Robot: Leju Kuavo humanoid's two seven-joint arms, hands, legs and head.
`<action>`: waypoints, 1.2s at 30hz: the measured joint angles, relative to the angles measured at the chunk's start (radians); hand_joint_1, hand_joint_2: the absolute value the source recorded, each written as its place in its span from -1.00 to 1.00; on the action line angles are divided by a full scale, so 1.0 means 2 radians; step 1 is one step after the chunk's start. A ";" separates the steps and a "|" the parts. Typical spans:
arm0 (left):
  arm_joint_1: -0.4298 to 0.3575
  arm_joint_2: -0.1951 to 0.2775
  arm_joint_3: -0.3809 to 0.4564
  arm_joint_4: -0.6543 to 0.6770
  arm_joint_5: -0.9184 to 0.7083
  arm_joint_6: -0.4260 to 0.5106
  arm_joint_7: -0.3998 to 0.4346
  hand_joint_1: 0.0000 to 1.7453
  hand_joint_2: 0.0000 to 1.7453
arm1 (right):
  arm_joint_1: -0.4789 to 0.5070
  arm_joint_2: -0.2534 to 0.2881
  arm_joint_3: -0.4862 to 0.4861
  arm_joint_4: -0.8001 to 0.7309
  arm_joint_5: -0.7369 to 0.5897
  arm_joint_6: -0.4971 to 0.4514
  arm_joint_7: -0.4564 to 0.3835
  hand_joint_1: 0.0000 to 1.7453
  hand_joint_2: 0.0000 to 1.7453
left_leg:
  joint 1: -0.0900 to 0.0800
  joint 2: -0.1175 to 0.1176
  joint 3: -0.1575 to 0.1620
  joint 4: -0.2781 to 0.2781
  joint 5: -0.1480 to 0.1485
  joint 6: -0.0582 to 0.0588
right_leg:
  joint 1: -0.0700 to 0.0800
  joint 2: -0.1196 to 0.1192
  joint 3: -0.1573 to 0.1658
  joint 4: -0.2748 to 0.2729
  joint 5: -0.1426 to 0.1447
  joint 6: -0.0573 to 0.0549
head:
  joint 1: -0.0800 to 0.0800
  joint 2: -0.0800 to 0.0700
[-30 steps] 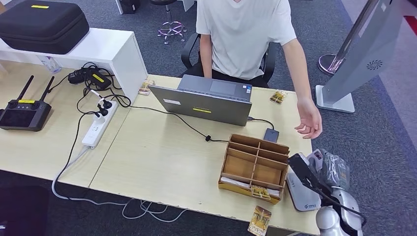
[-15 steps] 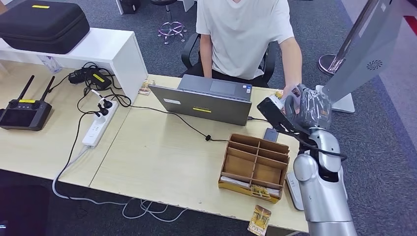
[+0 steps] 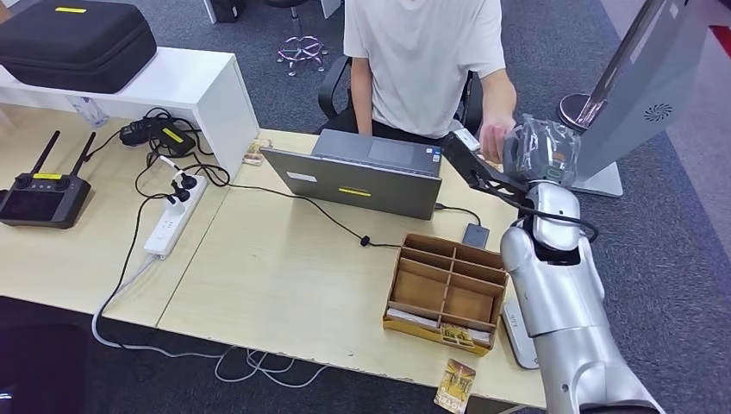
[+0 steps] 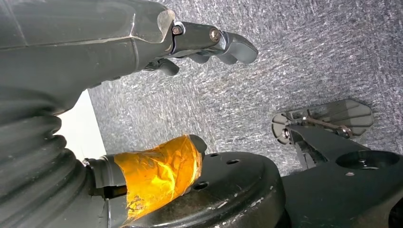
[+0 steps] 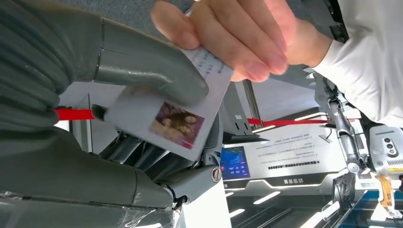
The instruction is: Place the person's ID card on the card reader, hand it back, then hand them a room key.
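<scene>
At the far right corner of the counter (image 3: 284, 285), the right hand (image 3: 536, 148) is reaching up toward the seated person, pinching the ID card (image 5: 183, 111) under its thumb (image 5: 147, 71) while the person's hand (image 5: 233, 33) is closing on the card's other end. Both are gripping the card at once, so this looks like a handover in mid-exchange; whether the card is being given to the robot or returned to the person cannot be told from this moment alone. The left hand (image 4: 209, 42) is hanging beside the robot over the carpet, its fingers loosely apart and holding nothing.

Nearer the robot, the white card reader (image 3: 515, 332) is lying at the counter's edge, partly hidden behind the right arm. Just beside it the wooden organiser (image 3: 446, 293) is holding key cards in its front slot, and one key card (image 3: 454, 386) is lying loose by the counter's front edge.

If the card is coming in, the next move is calling for a firm grip and a swing down onto the reader; if going out, the thumb needs to be letting go once the person pulls.
</scene>
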 joint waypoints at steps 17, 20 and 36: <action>0.000 0.000 -0.003 0.000 0.016 0.006 0.000 -1.00 1.00 | 0.008 -0.002 0.000 0.040 0.004 -0.028 -0.042 -1.00 1.00 | 0.000 0.000 -0.002 0.000 0.000 0.000 | 0.000 0.000 -0.002 0.000 0.001 0.000 | 0.000 0.000; 0.001 0.000 -0.003 0.000 0.019 0.007 0.000 -1.00 1.00 | 0.022 -0.005 0.000 0.023 -0.003 -0.029 -0.053 -1.00 1.00 | 0.000 0.000 -0.002 0.000 0.001 0.000 | 0.000 0.000 -0.002 0.000 0.001 0.000 | 0.000 0.000; 0.001 0.000 -0.003 0.000 0.020 0.007 0.000 -1.00 1.00 | 0.032 -0.006 0.000 0.010 -0.005 -0.029 -0.055 -1.00 1.00 | 0.000 0.001 -0.002 0.000 0.001 0.000 | 0.000 0.001 -0.002 0.000 0.001 0.000 | 0.000 0.000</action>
